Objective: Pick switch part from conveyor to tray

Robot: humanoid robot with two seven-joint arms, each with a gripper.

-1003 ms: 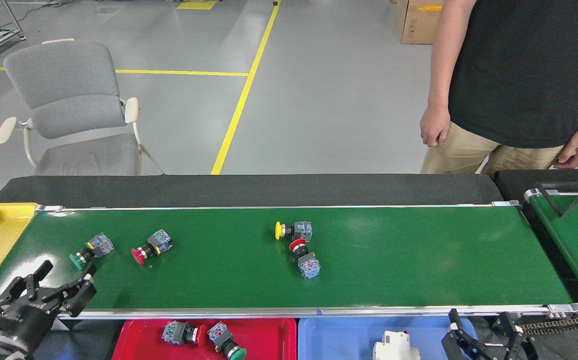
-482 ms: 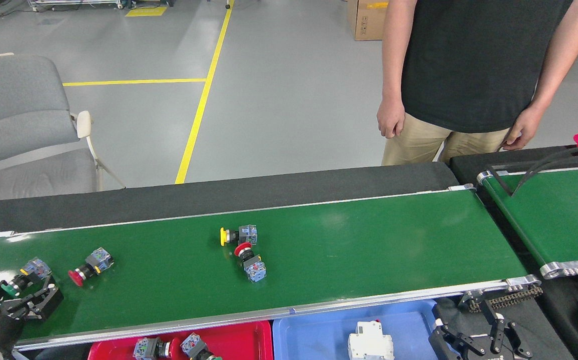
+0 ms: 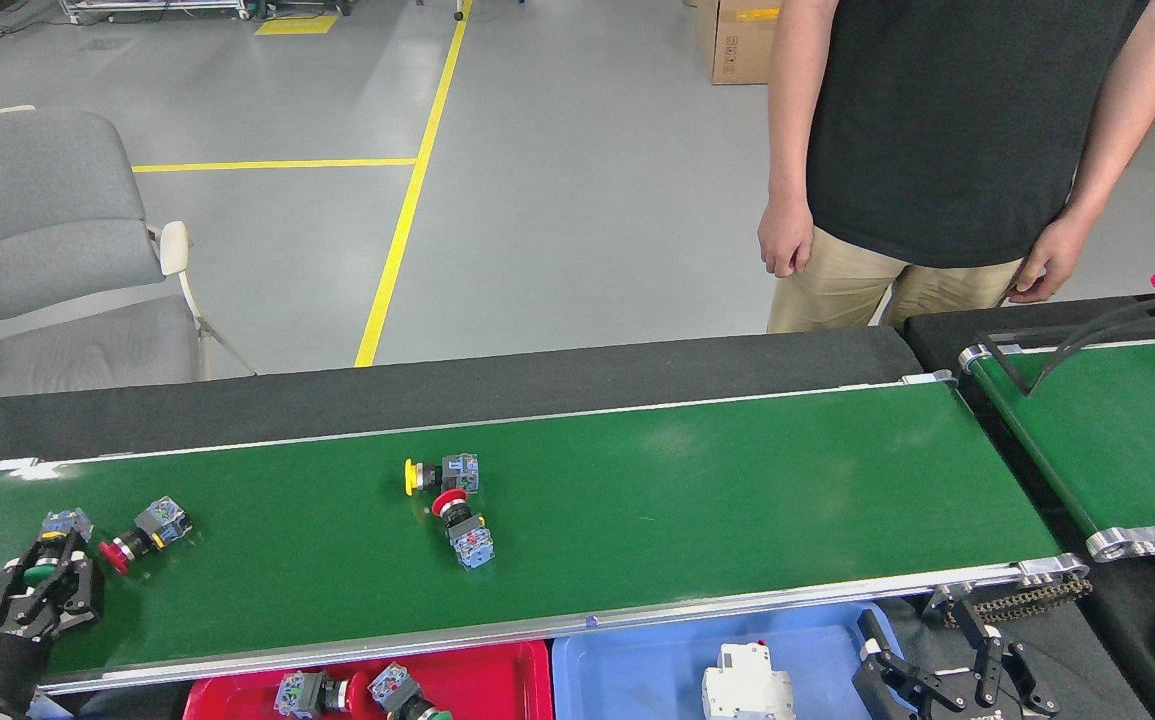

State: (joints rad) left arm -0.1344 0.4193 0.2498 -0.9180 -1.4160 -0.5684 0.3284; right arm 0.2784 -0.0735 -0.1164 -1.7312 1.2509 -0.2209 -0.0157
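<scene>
left gripper (image 3: 49, 580) has its jaws around the green switch (image 3: 45, 570) at the conveyor (image 3: 737, 480) end, not lifted. red switch (image 3: 142, 532) and a yellow-red pair (image 3: 449, 500) wait; two lie in the red tray (image 3: 497, 680). right gripper (image 3: 952, 665) idle, jaws spread.

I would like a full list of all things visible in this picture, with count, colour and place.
conveyor: 1, green, across the middle.
switch parts on belt: 4; green-capped at the left gripper, red-capped beside it, yellow-capped and red-capped mid-belt.
red tray: 1, bottom, holds two switch parts.
blue tray: 1, bottom, holds a white part.
second belt: 1, green, right.
chair: 1, grey, left.
person: 1, behind the belt.
left gripper: around the green-capped switch.
right gripper: bottom right, open.
</scene>
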